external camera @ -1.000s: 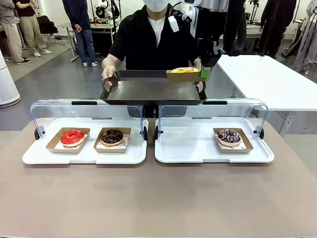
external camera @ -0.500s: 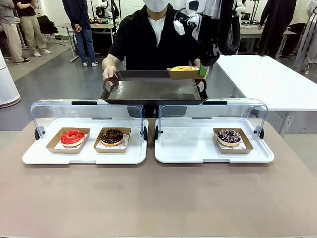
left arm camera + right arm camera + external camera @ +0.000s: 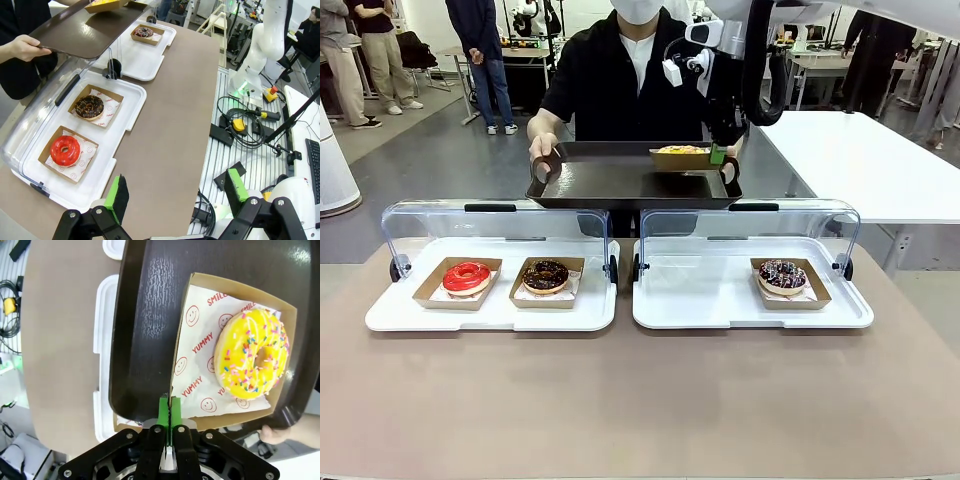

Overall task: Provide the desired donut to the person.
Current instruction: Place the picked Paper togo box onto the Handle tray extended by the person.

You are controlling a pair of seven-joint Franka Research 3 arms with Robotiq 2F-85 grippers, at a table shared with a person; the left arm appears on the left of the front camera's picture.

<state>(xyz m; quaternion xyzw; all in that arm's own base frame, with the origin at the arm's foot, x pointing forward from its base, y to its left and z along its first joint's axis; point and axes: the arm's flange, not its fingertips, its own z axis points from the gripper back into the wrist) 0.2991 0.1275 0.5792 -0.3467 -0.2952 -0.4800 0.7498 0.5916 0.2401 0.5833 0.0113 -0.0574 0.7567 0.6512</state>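
Tray (image 3: 150,315) looked glossy dark plastic; donut box (image 3: 680,159) was matt brown cardboard with printed paper liner (image 3: 200,365); covers (image 3: 495,222) clear plastic; table (image 3: 620,400) matt.

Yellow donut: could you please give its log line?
right gripper shut on yellow donut's cardboard box; over dark tray; left gripper open

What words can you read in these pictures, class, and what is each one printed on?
"YUMMY": twice, red, on the paper liner in the box holding the yellow donut.
"SMIL": same liner, its end unclear.
Red print on the liner under the chocolate donut: too small to read.
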